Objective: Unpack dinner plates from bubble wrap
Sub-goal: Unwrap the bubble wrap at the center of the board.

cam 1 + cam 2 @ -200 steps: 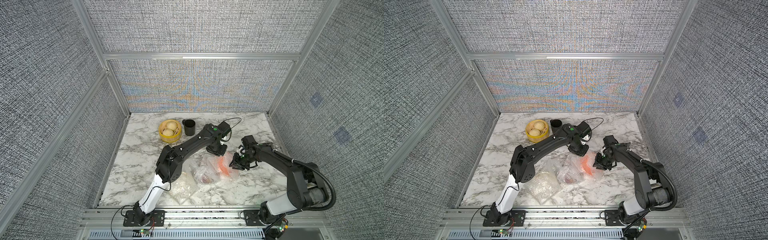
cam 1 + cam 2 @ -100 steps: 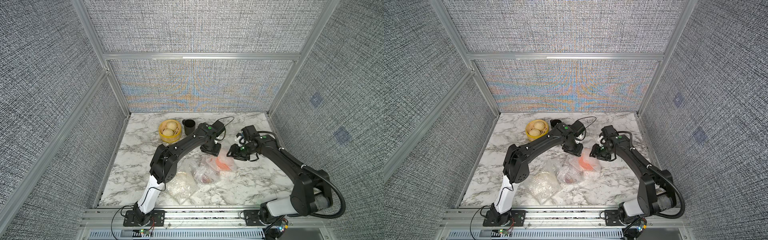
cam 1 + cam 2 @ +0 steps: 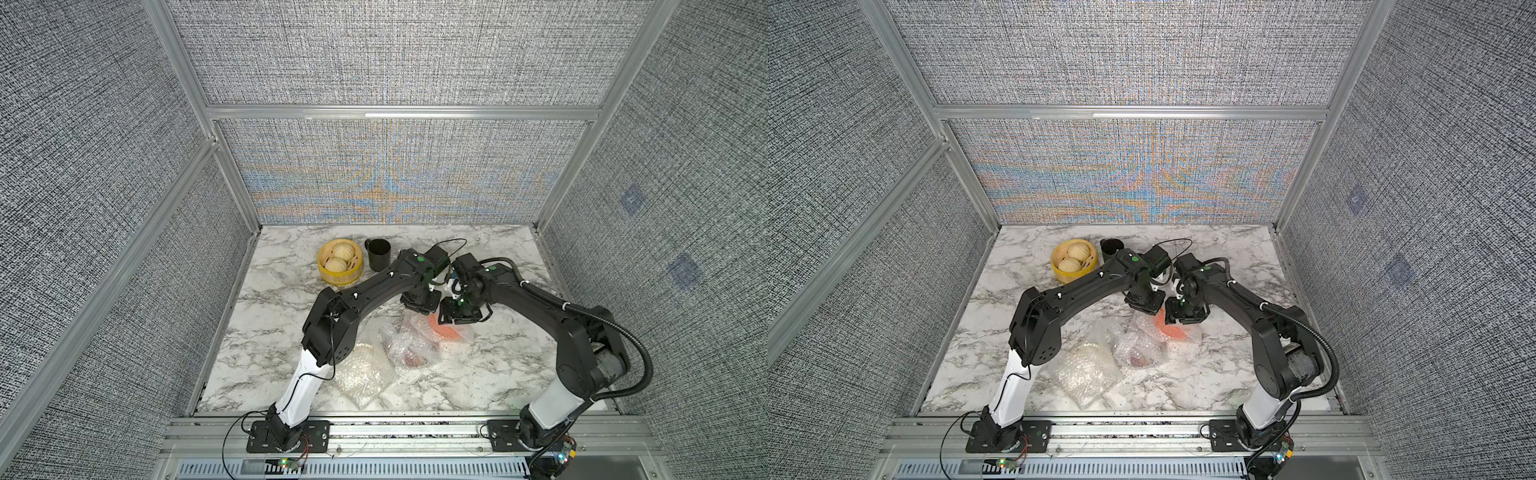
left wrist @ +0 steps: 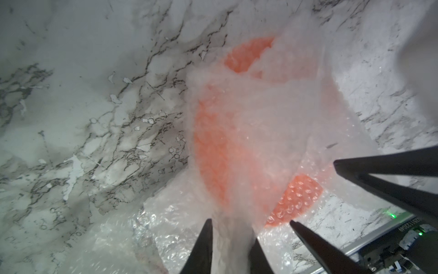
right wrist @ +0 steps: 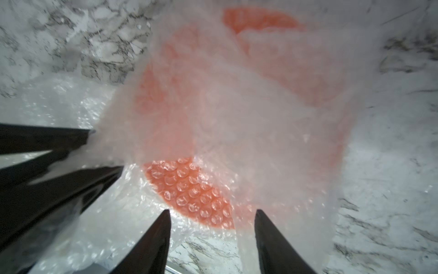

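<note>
- Left gripper (image 4: 231,231) pinches a raised fold of the bubble wrap (image 4: 260,113), jaws nearly together.
- Right gripper (image 5: 212,212) hangs open just beside it, holding nothing.
- The orange plate (image 5: 189,192) lies on the marble table (image 4: 71,71), mostly under the wrap, directly below both grippers.

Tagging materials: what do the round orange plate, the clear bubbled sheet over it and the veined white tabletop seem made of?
Round orange plate: uniform colour, no pattern; plastic or glazed ceramic, unclear. Clear bubble wrap: thin glossy plastic film, rows of air cells. Tabletop: marble-look, grey veins; stone or laminate unclear.
</note>
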